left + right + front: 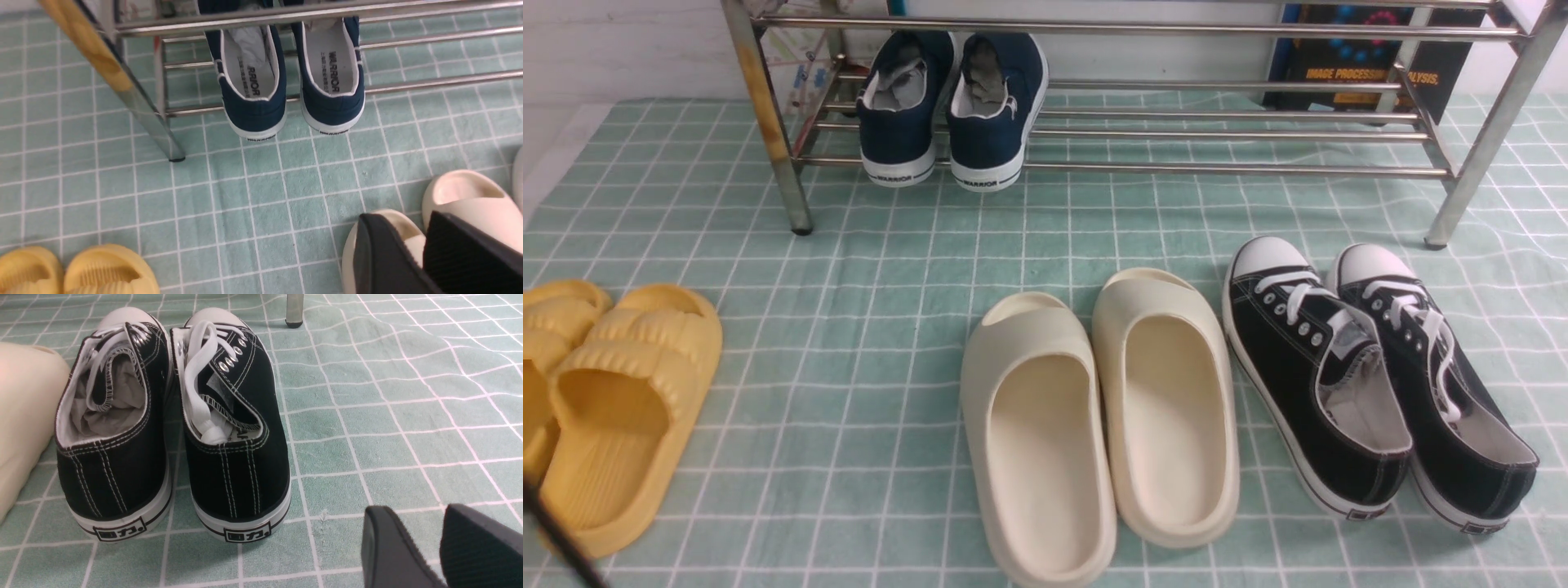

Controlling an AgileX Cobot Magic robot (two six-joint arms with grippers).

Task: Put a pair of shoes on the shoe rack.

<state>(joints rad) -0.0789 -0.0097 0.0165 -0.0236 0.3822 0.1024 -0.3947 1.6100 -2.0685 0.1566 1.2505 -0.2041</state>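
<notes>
The two navy-blue slip-on shoes stand side by side on the lower shelf of the steel shoe rack, at its left end. Their heels stick out over the front bar. In the left wrist view both shoes show under the rack's bars, beside the rust-stained leg. My left gripper is open and empty, hovering over a cream slide, well back from the shoes. My right gripper is open and empty above the cloth, right of the black sneakers. Neither gripper shows in the front view.
A pair of cream slides lies in the middle of the green checked cloth. Black lace-up sneakers are at the right, yellow slides at the left. A book leans behind the rack. The rack's right leg stands beyond the sneakers.
</notes>
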